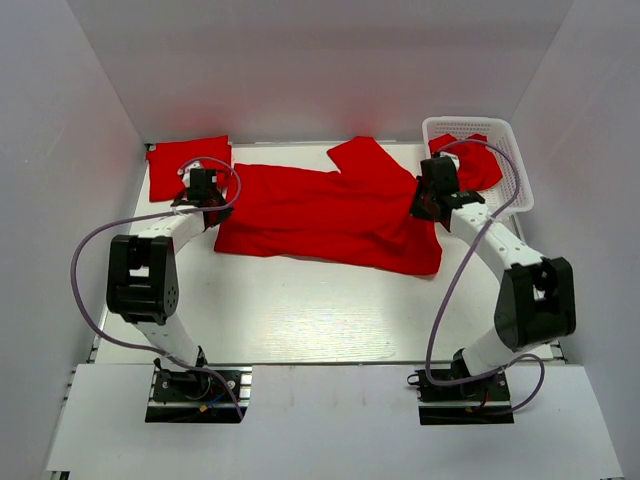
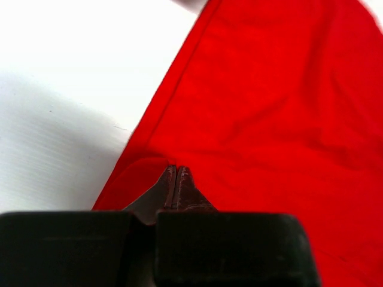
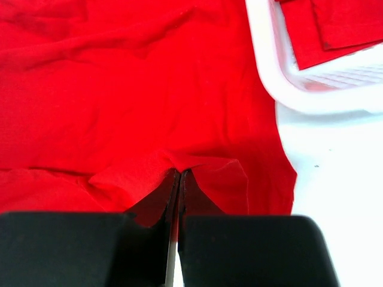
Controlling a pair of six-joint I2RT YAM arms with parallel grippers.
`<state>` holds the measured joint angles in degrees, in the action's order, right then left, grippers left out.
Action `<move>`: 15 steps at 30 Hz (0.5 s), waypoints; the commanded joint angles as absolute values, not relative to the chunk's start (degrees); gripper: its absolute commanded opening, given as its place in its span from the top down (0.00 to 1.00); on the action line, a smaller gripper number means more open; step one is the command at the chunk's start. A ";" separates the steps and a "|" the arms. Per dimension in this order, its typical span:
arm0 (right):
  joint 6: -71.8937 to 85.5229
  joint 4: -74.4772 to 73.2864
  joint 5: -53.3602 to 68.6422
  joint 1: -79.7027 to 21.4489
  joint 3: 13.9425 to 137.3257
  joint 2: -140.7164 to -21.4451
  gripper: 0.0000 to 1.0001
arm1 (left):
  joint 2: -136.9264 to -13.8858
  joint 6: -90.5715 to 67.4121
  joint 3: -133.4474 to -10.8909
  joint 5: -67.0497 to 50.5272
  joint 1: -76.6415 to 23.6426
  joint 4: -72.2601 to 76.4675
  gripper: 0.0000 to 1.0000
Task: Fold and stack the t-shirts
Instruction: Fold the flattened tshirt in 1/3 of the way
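A bright red t-shirt (image 1: 330,215) lies spread across the middle of the table, one sleeve pointing to the back. My left gripper (image 1: 207,200) is at its left edge. In the left wrist view the gripper (image 2: 177,169) is shut on the shirt's (image 2: 269,107) hem. My right gripper (image 1: 430,200) is at the shirt's right edge. In the right wrist view it (image 3: 181,173) is shut on a puckered fold of the cloth (image 3: 119,89). A folded red t-shirt (image 1: 188,166) lies at the back left.
A white lattice basket (image 1: 520,190) stands at the back right with another red t-shirt (image 1: 472,160) in it. Its rim (image 3: 269,78) is close to my right gripper. White walls enclose the table on three sides.
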<state>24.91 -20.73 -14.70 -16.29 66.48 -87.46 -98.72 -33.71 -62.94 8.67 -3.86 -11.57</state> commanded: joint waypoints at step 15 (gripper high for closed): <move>22.95 -30.40 -9.76 -12.57 98.69 -115.49 0.42 | -105.04 -32.71 -77.43 14.94 -3.60 -19.59 0.01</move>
